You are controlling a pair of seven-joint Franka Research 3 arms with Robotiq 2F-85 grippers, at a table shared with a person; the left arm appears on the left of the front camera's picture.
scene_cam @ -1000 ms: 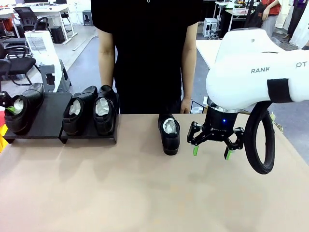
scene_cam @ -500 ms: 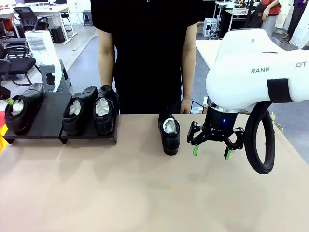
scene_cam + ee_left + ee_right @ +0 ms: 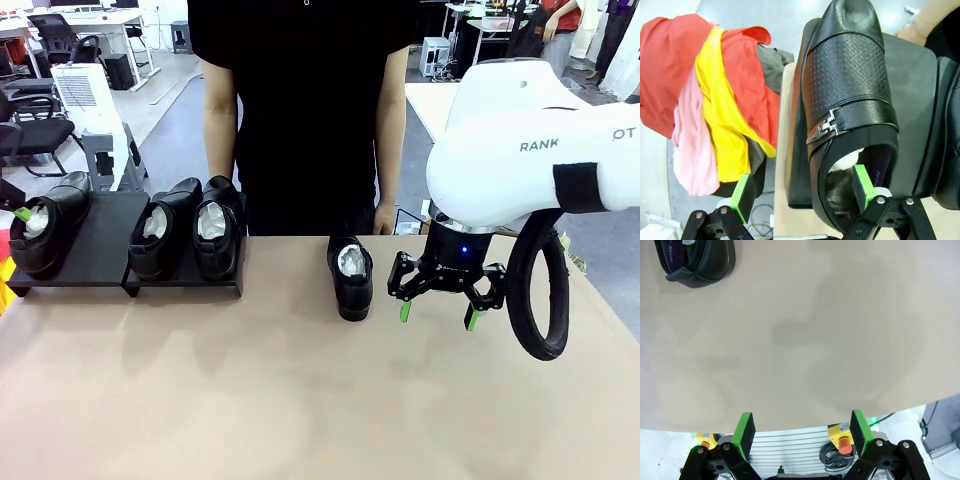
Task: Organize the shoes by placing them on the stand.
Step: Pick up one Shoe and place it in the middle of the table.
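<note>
Glossy black shoes (image 3: 213, 240), stuffed with white paper: three sit on the stand (image 3: 100, 245), the fourth shoe (image 3: 351, 278) on the table (image 3: 300, 400) beside my right gripper (image 3: 437, 314). My left gripper (image 3: 804, 189) has just released the leftmost shoe (image 3: 845, 75); its jaws are spread. My right jaws hang apart, pointing down.

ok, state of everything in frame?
left gripper: open, one pad just above leftmost shoe's opening
right gripper: open, empty, beside fourth shoe
leftmost shoe: on stand, left section
second shoe, third shoe: side by side, right section
fourth shoe: on tabletop, off stand
stand: three shoes on, one spot free
</note>
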